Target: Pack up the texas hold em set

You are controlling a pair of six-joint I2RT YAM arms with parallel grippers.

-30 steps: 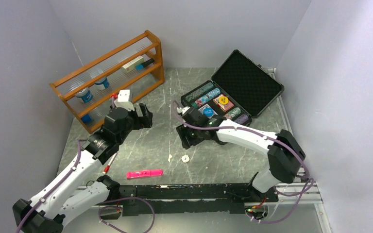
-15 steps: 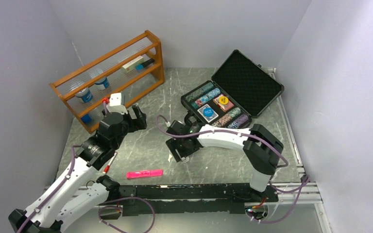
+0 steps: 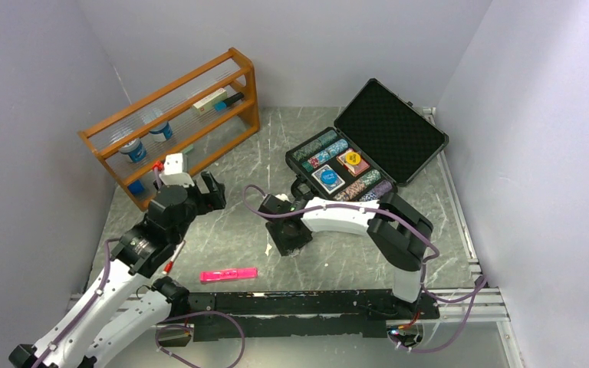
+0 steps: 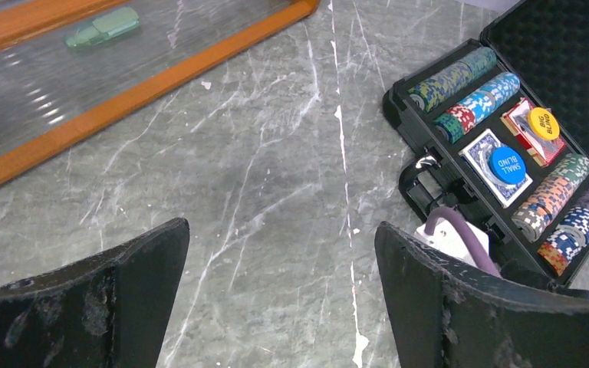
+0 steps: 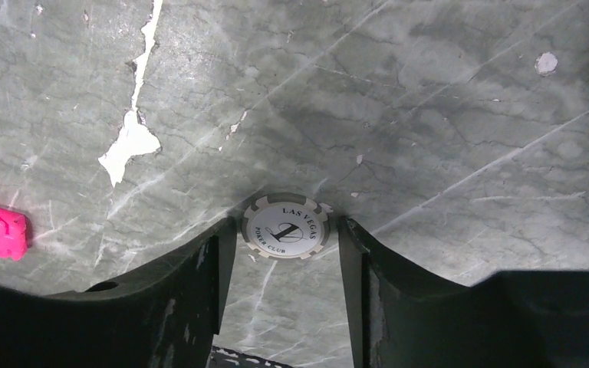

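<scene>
My right gripper (image 5: pixel 285 247) is low over the table and the white chip (image 5: pixel 286 230) lies flat exactly between its two fingers. The jaws are parted only a little wider than the chip, with a thin gap on each side, so I hold nothing yet. The chip is round and has no long axis to line up with; in my judgement, closing straight in is enough. It rests on the bare table in front of the case (image 3: pixel 389 130), off the handle side and toward the near edge, and the open tray is up and to the right of it in the top view. That is the way the chip must travel. My left gripper (image 4: pixel 280 307) is wide open and empty, further from the case on its left, so the right arm is clearly the nearer one. On the chip I read "LAS VEGAS", "POKER CLUB" and a big "1". Inside the case the blue button (image 4: pixel 508 162) says "SMALL BLIND" and the yellow button (image 4: pixel 544 123) says "BIG BLIND" — both sit on card decks between the chip rows.
</scene>
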